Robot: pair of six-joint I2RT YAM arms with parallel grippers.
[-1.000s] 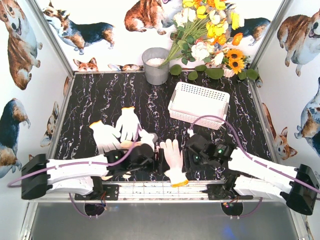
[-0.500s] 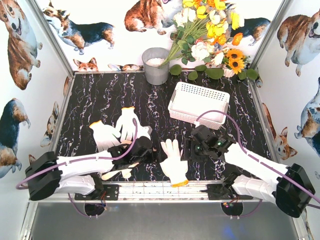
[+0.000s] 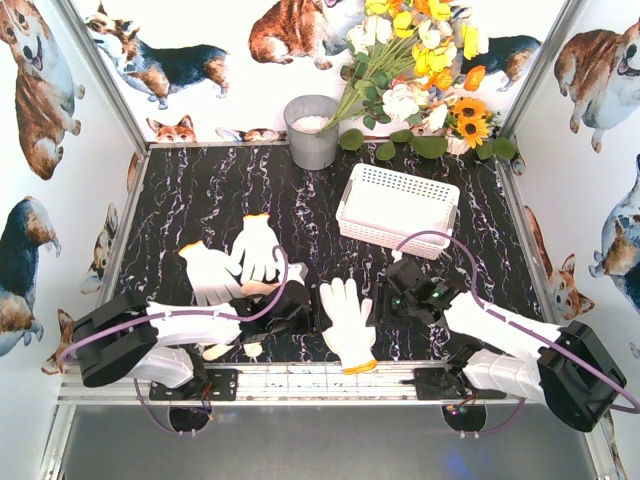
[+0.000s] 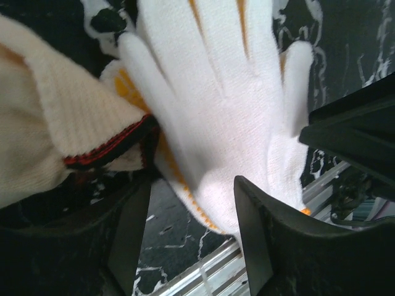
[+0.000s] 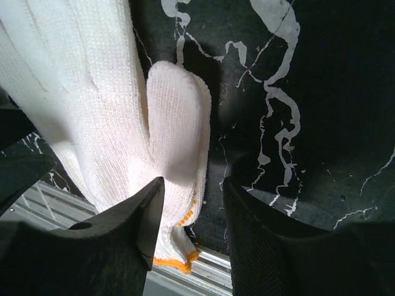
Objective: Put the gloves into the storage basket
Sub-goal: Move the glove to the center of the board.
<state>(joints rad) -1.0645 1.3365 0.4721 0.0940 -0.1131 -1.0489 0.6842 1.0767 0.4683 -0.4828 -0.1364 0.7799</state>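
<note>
A cream-white glove (image 3: 347, 322) with an orange cuff edge lies flat, palm down, near the table's front edge between my two grippers. My left gripper (image 3: 308, 310) is open at its left side; in the left wrist view (image 4: 191, 240) the glove's edge lies between the jaws. My right gripper (image 3: 386, 300) is open at its right side; in the right wrist view (image 5: 192, 225) the glove's thumb edge (image 5: 176, 123) lies between the jaws. Two more gloves (image 3: 208, 270) (image 3: 258, 246) lie at the left. The white storage basket (image 3: 398, 208) stands at the back right.
A cream glove with a red-and-black cuff trim (image 4: 55, 123) lies under my left wrist. A grey metal bucket (image 3: 312, 131) stands at the back centre, with a flower bunch (image 3: 420, 60) to its right. The metal rail (image 3: 330, 380) runs along the front edge.
Both grippers have come down at the middle glove's sides. The glove stays flat where it was.
</note>
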